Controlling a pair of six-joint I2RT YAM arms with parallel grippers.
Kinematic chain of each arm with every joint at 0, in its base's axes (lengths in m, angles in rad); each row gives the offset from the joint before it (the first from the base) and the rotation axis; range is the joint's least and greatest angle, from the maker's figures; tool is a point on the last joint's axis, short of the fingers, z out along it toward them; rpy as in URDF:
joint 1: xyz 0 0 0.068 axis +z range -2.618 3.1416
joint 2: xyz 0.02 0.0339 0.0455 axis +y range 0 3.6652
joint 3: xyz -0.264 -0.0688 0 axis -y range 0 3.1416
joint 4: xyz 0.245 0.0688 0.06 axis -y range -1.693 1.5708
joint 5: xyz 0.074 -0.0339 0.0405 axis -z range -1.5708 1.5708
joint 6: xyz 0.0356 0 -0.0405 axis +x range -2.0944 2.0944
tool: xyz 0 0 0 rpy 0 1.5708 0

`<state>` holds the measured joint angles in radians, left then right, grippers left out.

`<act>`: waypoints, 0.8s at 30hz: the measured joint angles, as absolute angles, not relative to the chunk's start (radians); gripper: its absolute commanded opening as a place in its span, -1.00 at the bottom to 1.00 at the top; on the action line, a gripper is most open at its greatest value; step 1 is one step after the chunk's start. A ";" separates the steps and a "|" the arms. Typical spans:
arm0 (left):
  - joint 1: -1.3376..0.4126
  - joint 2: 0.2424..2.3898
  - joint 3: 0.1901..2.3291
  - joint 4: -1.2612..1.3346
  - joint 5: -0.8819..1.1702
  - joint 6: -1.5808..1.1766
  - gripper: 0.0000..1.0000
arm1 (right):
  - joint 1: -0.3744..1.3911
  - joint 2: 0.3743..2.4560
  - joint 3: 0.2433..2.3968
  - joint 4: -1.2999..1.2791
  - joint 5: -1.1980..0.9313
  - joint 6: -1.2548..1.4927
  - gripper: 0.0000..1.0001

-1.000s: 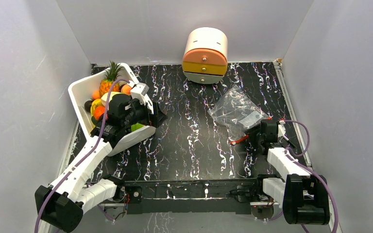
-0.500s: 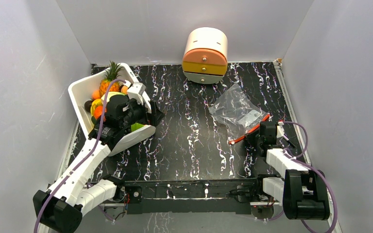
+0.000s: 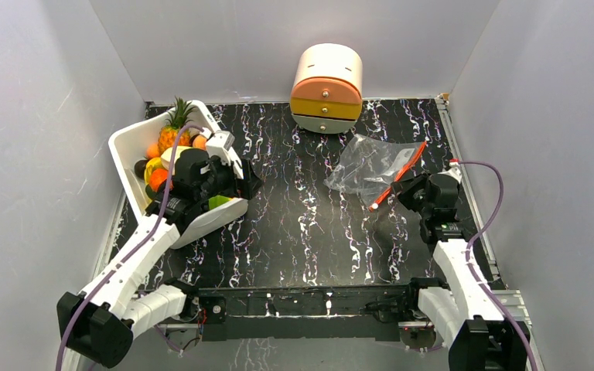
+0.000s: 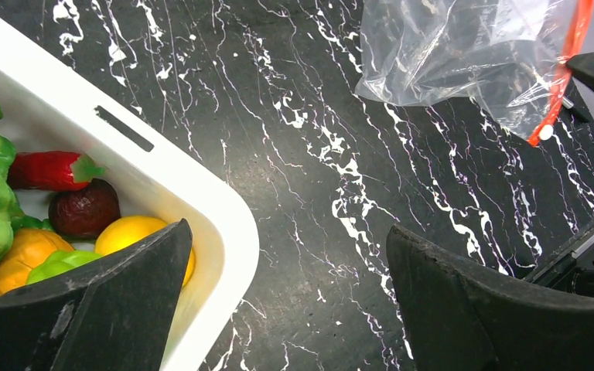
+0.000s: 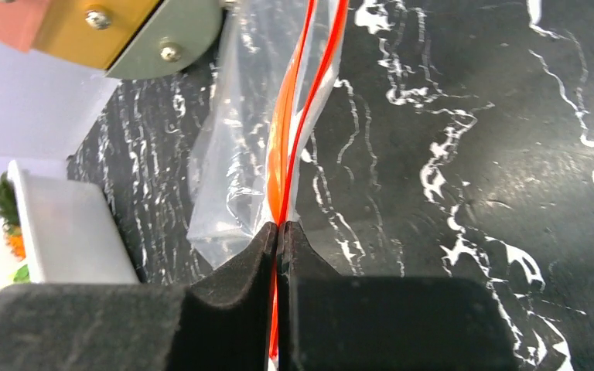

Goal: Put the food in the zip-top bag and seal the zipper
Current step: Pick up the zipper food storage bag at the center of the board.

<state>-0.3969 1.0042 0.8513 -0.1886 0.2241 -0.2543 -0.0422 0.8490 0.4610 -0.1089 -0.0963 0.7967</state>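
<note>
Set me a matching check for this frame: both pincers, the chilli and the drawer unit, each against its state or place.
Things:
1. left pincer
2. right pincer
3. red chilli
4. drawer unit

States or places:
A. shut on the zipper
B. standing at the far edge of the table
C. open, holding nothing
D. lying in the white tub

Pairs: 1-C, 2-A, 3-D, 4-B
</note>
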 measured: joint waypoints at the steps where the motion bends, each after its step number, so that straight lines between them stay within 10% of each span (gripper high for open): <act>1: -0.397 1.015 0.855 -0.193 0.226 -0.256 0.89 | -0.042 0.841 0.478 -0.117 -0.115 0.785 -1.00; 24: -0.410 1.280 1.098 -0.156 0.510 -0.460 0.75 | 0.316 0.910 0.789 -0.203 -0.411 0.520 -1.00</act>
<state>-0.4099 1.2804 1.0985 -0.1558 0.5098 -0.4599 0.3157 0.9100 0.7891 -0.2028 -0.4114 0.5198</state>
